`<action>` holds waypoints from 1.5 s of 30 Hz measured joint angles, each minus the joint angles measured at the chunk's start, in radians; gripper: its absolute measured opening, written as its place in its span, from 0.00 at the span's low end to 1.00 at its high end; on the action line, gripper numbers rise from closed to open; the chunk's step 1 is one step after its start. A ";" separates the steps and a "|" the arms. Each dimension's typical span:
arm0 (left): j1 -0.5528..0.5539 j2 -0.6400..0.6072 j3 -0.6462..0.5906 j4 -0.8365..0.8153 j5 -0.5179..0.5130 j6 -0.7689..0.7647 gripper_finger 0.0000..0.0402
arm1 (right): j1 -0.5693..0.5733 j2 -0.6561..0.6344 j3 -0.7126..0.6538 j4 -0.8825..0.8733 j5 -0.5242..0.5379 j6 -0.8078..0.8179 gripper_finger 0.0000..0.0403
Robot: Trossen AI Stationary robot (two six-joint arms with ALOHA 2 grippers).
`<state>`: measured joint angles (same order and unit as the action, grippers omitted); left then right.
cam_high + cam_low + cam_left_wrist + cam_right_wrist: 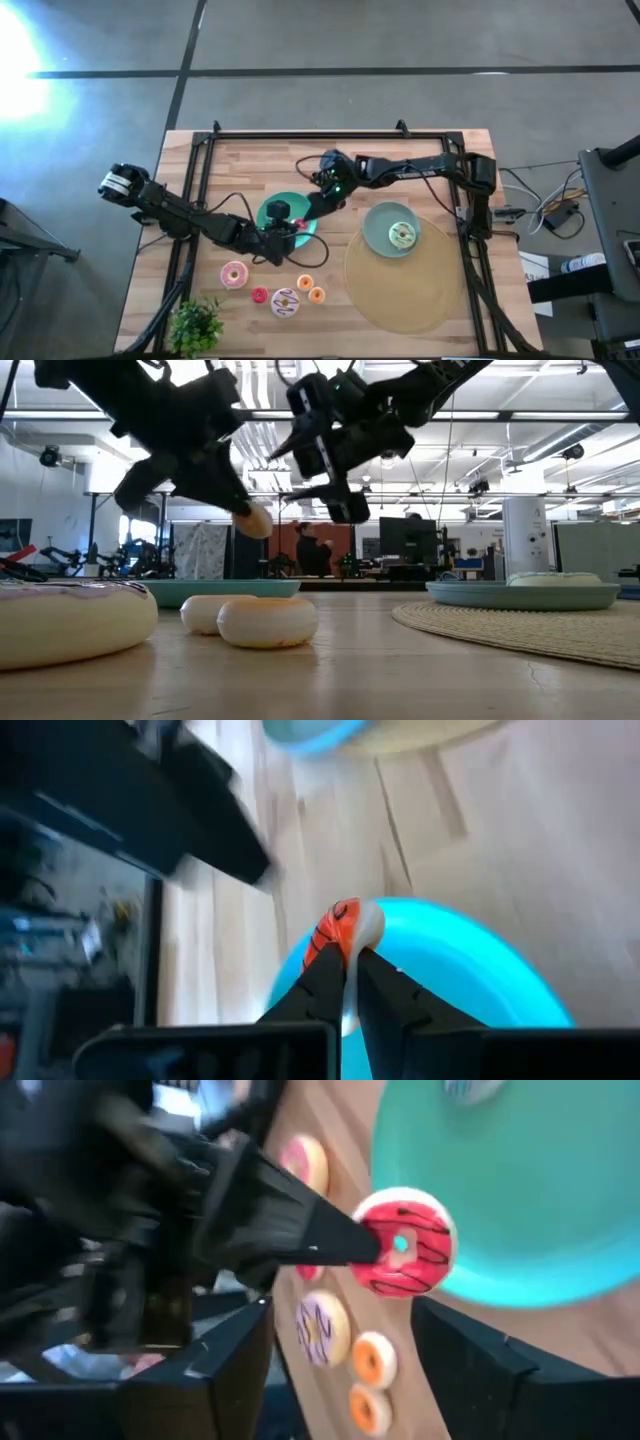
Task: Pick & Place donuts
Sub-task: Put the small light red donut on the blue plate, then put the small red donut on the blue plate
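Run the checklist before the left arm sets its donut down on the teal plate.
1. Grip: left gripper shut on the red donut, pinched at its rim: ok.
2. Donut off the table, seen in the low view: ok.
3. Donut over the teal plate: ok.
4. Landing spot on the plate bare: cannot tell, the arms cover much of it.
5. Right gripper clear of the drop: not ok, it hovers close above the same plate, fingers open.
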<state>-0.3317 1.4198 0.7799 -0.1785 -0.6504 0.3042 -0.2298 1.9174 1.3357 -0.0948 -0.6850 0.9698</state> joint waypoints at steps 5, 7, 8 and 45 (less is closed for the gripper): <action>-0.003 -0.017 0.001 -0.200 0.004 -0.285 0.00 | -0.046 -0.066 -0.003 -0.075 0.124 -0.054 0.61; -0.003 -0.026 -0.001 -0.272 0.025 -0.399 0.00 | -0.061 -0.099 -0.003 -0.116 0.158 -0.086 0.61; -0.003 -0.029 -0.003 -0.287 0.031 -0.443 0.00 | -0.065 -0.111 -0.003 -0.135 0.172 -0.101 0.60; -0.013 -0.131 -0.074 -0.353 0.394 -0.826 0.30 | -0.067 -0.135 -0.020 -0.187 0.217 -0.162 0.61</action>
<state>-0.3450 1.2887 0.7063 -0.5312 -0.2562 -0.5220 -0.2970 1.7824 1.3159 -0.2821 -0.4675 0.8078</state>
